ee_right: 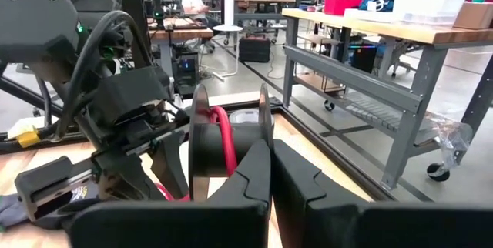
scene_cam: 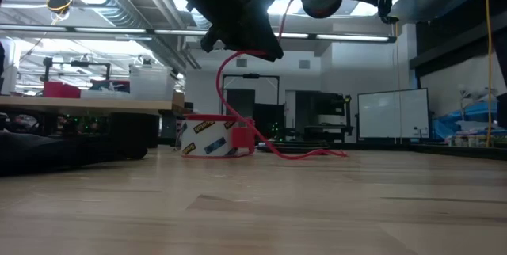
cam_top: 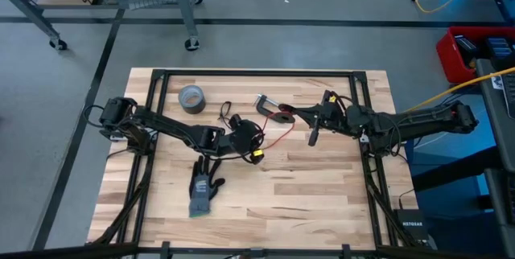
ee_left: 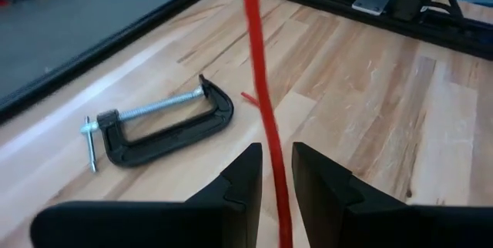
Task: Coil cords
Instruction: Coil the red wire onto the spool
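Red cord: we found it near the table's middle in the high view. It ran from the left gripper toward 1 o'clock, up to the red-edged ring. In the low view it hung as a slack loop, and its tail lay on the boards.
Black cord: it lay in a small loop on the table, at about 10 o'clock from the left gripper. Neither arm touched it.
Left gripper: it came in from 9 o'clock. Its own camera showed it narrowly parted, with the red cord passing through the gap. It looked released rather than clenched.
Right gripper: it came in from 3 o'clock. Its fingers were closed, and we judged them pinched on a flange of the ring.
Winding: red cord sat between the ring's flanges, so we judged some turns already laid.
Progress: we judged the task partly done. The red cord's hanging loop and tail remained to be taken up, and the black cord had not been tidied.
Surroundings: a C-clamp lay just beside the ring at 11 o'clock. A grey duct-tape roll sat at 10 o'clock from the table's centre, and a glove at 7 o'clock.
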`<state>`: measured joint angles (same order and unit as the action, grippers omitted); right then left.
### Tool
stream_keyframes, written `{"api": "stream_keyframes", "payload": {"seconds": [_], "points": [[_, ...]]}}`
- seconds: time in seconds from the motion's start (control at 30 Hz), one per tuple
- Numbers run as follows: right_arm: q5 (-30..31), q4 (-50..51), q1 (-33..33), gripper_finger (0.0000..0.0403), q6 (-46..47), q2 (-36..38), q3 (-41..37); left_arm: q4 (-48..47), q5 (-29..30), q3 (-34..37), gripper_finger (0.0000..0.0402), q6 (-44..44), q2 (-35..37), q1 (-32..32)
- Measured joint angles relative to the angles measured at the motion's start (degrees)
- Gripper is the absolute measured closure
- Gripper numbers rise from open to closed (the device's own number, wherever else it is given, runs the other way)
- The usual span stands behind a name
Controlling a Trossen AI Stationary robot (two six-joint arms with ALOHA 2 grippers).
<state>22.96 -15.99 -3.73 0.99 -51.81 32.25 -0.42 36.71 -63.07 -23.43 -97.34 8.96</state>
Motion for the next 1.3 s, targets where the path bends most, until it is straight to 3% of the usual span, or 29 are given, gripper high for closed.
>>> {"api": "stream_keyframes", "payload": {"seconds": [0.43, 1.3], "points": [[0.0, 0.0, 0.0, 0.0398, 0.0, 0.0, 0.0, -3.8, 0.1, 0.0, 0.0336, 1.8, 3.3, -1.3], [0.6, 1.2, 0.0, 0.0398, 0.0, 0.0, 0.0, -13.4, -0.1, 0.0, 0.0336, -4.4, 3.8, 0.8]]}}
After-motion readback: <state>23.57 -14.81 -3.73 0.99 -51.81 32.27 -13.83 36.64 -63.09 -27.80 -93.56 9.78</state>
